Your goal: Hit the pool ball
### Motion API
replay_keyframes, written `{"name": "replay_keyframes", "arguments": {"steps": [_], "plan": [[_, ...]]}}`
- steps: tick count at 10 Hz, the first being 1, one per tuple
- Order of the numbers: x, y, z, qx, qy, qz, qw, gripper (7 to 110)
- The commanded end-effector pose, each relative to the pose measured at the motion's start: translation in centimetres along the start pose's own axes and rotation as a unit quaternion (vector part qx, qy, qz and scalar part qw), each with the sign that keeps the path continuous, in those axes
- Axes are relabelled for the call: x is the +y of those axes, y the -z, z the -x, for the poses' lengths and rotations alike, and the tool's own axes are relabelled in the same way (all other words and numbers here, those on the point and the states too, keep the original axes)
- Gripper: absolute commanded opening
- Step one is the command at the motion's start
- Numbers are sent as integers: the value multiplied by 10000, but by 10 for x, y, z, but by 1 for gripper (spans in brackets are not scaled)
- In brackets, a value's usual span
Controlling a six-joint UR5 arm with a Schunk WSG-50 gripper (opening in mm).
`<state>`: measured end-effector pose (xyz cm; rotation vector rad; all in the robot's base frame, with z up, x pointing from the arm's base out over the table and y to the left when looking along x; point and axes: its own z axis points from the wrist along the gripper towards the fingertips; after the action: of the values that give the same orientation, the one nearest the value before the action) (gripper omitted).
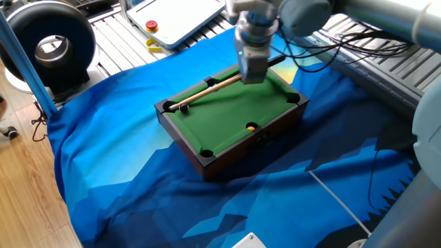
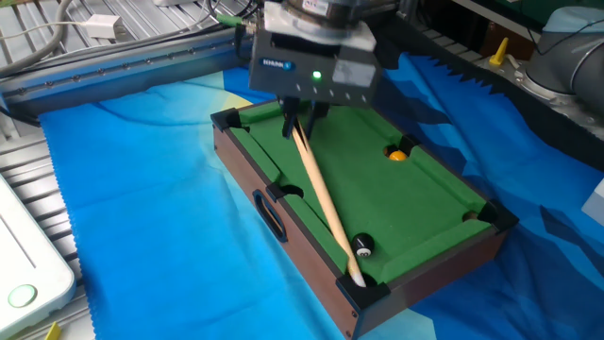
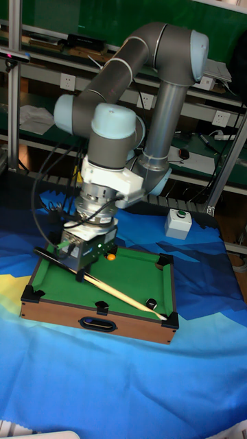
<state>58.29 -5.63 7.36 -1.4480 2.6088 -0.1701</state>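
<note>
The miniature green-felt pool table (image 1: pixel 231 114) (image 2: pixel 415 203) (image 3: pixel 130 281) rests on a blue cloth. My gripper (image 1: pixel 252 71) (image 2: pixel 304 111) (image 3: pixel 84 269) hangs over one end of the felt, shut on a wooden cue stick (image 1: pixel 207 91) (image 2: pixel 323 200) (image 3: pixel 116 293). The cue lies low along one long rail. Its tip is by the corner pocket, just past the pool ball (image 2: pixel 363 247) (image 3: pixel 151 302), a tiny black ball right beside the shaft. Whether they touch I cannot tell. An orange ball (image 1: pixel 251 127) (image 2: pixel 398 155) (image 3: pixel 110 256) sits near the opposite rail.
The blue cloth (image 1: pixel 124 172) lies wrinkled around the table. A white box with a red button (image 1: pixel 176 17) and a black round device (image 1: pixel 48 45) stand at the back left. A small white switch box (image 3: pixel 178 223) stands behind the pool table. Metal rails (image 2: pixel 113 66) border the cloth.
</note>
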Motion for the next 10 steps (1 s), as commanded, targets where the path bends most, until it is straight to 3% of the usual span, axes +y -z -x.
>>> {"name": "replay_keyframes", "arguments": {"steps": [1,4,8,10], "plan": [[-5,-2,2,-316,70,-39,9995,7],[-6,9,-51,-178,375,-160,9990,7],[-1,19,-87,-278,443,-114,9986,7],[6,23,-96,-345,311,-73,9989,7]]}}
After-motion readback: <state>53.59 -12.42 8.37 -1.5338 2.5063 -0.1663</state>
